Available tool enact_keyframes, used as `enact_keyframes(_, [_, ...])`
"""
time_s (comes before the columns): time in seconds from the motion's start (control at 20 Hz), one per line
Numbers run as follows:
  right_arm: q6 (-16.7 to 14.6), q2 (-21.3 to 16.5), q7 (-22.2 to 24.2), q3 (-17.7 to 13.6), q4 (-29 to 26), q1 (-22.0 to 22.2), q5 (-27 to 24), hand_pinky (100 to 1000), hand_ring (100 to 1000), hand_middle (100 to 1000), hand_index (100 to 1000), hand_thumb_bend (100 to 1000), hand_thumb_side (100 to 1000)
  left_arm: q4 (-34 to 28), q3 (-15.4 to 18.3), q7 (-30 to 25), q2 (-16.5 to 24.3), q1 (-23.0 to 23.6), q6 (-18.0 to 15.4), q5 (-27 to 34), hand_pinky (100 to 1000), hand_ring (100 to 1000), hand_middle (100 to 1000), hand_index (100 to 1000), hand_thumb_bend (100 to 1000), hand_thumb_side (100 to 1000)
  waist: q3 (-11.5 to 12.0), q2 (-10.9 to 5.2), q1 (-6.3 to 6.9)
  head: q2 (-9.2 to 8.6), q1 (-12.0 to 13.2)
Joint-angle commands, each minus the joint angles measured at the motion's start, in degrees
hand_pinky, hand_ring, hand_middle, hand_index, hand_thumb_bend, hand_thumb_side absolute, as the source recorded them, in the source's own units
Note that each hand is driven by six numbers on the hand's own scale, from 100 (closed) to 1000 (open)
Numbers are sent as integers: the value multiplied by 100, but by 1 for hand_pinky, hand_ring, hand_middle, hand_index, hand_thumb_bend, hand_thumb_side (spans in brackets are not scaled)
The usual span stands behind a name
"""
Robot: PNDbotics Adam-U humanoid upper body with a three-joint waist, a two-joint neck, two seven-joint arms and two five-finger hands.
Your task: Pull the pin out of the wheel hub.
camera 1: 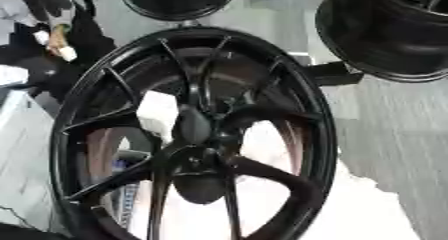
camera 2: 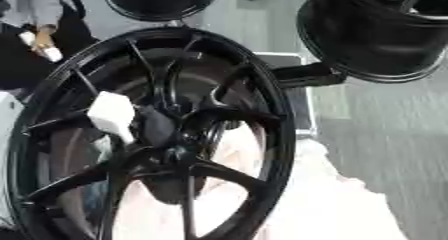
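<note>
A large black multi-spoke wheel (camera 1: 302, 99) fills the middle of both views, its face turned toward me. Its spokes meet at the hub (camera 2: 175, 156). Just up and left of the hub sits a white blocky piece (camera 2: 110, 113). A thin white stub (camera 2: 157, 128) runs from it down toward the hub. I cannot tell whether this is the pin. Neither of my hands shows in either view.
Two more black wheels stand behind, one at the top middle (camera 1: 179, 1) and a bigger one at the upper right (camera 1: 385, 34). A black block (camera 1: 334, 74) juts from the wheel's right rim. White sheeting (camera 1: 367, 209) lies below and grey floor (camera 1: 394, 129) to the right.
</note>
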Motion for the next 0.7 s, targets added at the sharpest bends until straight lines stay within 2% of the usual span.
enact_keyframes(0.05, [172, -107, -184, -70, -39, -14, -10, 637, 683, 600, 654, 100, 470, -53, 59, -12, 117, -111, 16, -11, 760, 646, 652, 812, 373, 276, -2, -90, 14, -66, -17])
enact_keyframes(0.3, [170, -118, -166, -48, -39, -24, -19, 637, 682, 600, 654, 100, 470, -53, -287, -113, 152, -379, 73, -105, 767, 666, 658, 818, 402, 287, -21, -86, 34, -69, -32])
enact_keyframes(0.5, [170, -125, -151, -32, -39, -41, -29, 636, 682, 600, 653, 100, 470, -53, -686, -337, 127, -660, 164, -209, 774, 684, 673, 833, 442, 336, -35, -74, 59, -87, -35])
enact_keyframes(0.7, [167, -127, -138, -14, -39, -58, -41, 636, 682, 600, 653, 100, 470, -53, -1056, -534, 60, -924, 412, -291, 777, 691, 682, 842, 483, 352, -41, -52, 79, -96, -52])
